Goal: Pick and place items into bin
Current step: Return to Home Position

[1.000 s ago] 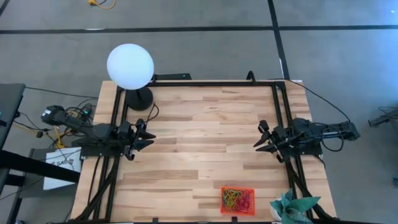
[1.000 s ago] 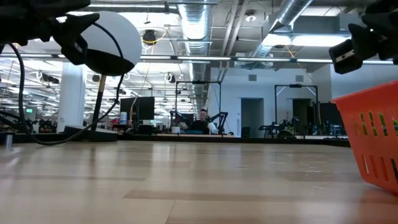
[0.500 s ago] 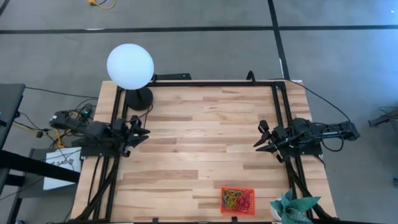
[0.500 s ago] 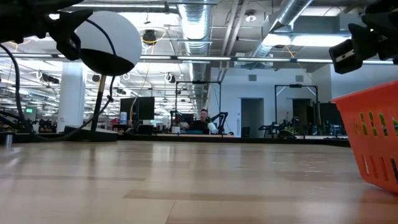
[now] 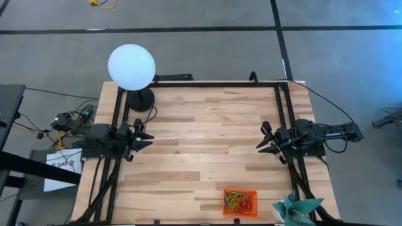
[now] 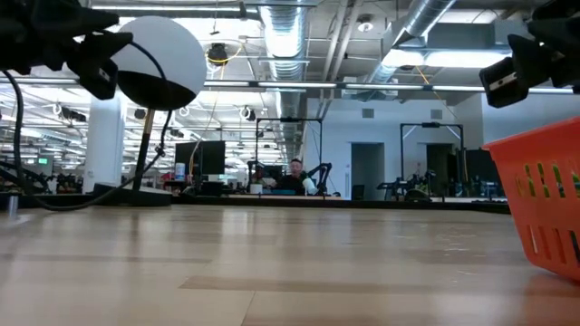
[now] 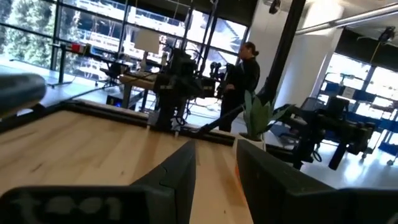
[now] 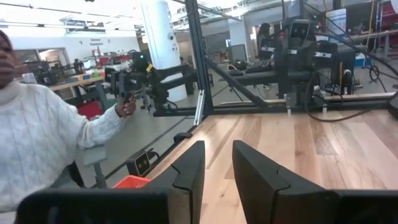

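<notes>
The red-orange bin (image 5: 240, 202) sits on the wooden table near its front edge, right of centre, and also shows in the low view (image 6: 544, 199). Several coloured rubber-band loops (image 5: 237, 199) lie inside it. My left gripper (image 5: 148, 138) hovers at the table's left side, open, with nothing between its fingers (image 7: 216, 149). My right gripper (image 5: 262, 139) hovers at the right side, also open and empty (image 8: 217, 149). Both point level toward the table's middle, well clear of the bin.
A white globe lamp (image 5: 131, 66) stands on its black base (image 5: 139, 98) at the far left corner. A green-leaved plant in a white pot stands at the near right corner beside the bin. Black frame rails (image 5: 279, 113) run along the table's edges. A person in a white sweater (image 8: 43, 143) stands beyond the table.
My left gripper has drawn back a little toward the table's left edge and stayed open. My right gripper and the bin have kept still.
</notes>
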### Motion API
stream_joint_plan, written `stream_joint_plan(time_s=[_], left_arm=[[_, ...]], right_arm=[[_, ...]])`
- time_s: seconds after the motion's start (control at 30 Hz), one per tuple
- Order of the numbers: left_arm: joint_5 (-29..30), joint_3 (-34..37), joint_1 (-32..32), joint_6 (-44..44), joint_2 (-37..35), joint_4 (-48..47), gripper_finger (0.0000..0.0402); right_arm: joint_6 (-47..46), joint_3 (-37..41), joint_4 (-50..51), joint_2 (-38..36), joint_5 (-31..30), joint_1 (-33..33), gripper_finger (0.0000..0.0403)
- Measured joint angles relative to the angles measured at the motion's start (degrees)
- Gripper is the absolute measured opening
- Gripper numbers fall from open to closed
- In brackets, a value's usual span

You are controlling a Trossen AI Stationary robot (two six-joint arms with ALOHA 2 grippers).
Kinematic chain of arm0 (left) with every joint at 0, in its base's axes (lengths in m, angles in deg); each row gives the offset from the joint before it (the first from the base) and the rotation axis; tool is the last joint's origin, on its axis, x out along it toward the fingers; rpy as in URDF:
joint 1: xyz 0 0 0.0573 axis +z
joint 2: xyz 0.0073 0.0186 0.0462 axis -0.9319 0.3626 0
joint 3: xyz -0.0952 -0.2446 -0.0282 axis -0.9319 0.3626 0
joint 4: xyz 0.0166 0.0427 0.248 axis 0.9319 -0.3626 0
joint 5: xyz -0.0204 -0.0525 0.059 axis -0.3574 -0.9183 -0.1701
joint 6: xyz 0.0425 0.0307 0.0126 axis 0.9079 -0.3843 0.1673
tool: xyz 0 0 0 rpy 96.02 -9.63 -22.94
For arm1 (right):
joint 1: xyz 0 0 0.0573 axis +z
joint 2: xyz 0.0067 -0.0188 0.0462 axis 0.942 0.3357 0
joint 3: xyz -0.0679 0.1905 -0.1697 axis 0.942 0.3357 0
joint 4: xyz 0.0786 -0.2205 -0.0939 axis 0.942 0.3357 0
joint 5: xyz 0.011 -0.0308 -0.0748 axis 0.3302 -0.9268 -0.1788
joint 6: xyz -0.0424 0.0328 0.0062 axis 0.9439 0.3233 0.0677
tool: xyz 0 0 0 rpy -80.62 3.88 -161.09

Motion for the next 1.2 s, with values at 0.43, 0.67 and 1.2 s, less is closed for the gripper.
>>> stream_joint_plan(time_s=[0.43,0.67,1.2], left_arm=[[-0.3,-0.17,0.0,-1.34,0.62,-7.93,0.0107],[-0.23,-0.24,0.0,-1.15,0.62,-8.13,0.0107],[-0.21,-0.31,0.0,-1.07,0.62,-8.34,0.0107]], right_arm=[[0.0,0.02,0.02,0.0,0.13,0.0,0.0076],[0.0,0.02,0.01,0.0,0.13,0.0,0.0076],[0.0,0.02,0.02,0.0,0.13,0.0,0.0076]])
